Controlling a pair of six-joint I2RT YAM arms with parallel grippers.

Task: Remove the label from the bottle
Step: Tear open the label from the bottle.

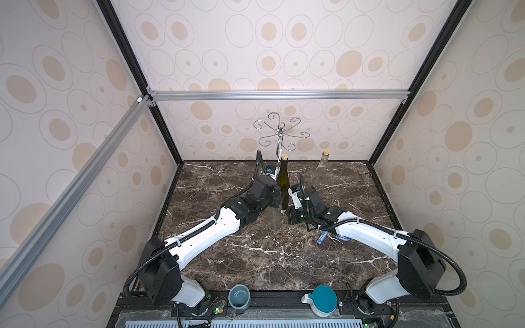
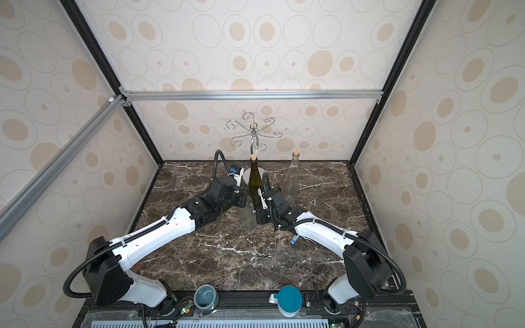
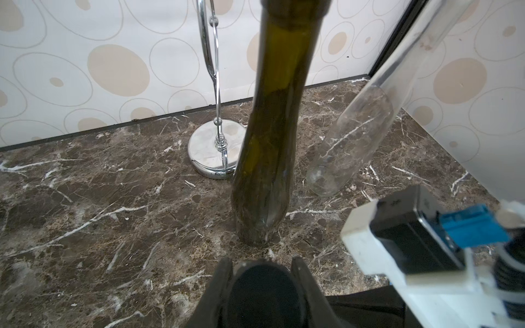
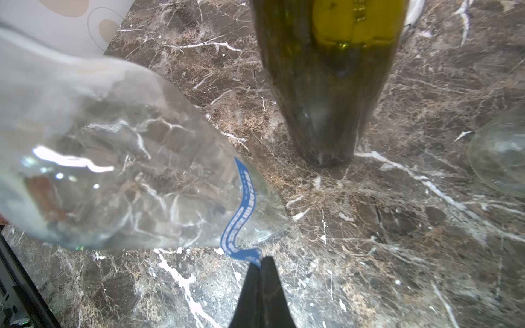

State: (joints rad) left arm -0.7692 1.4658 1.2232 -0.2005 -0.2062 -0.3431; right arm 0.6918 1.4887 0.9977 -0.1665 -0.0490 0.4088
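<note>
Near the middle of the marble table (image 1: 255,255), just in front of a corked green bottle (image 1: 283,181): a clear bottle (image 1: 275,220), standing between the two arms in both top views. Held at its dark round top by the left gripper (image 3: 262,261), with the fingers (image 3: 221,278) pressed to either side of that top in the left wrist view. Pinched between the closed tips of the right gripper (image 4: 260,262): the loose end of a blue label (image 4: 241,210), a narrow printed strip, with the rest curving up against the glass low on the bottle's wall. Toward the back wall: a wire stand (image 1: 279,133) on a shiny round base, and a second clear bottle (image 1: 321,173), corked, well apart from the held one. At the front edge, off the marble: a blue cup (image 1: 239,296) and a teal-lidded jug (image 1: 322,302).
</note>
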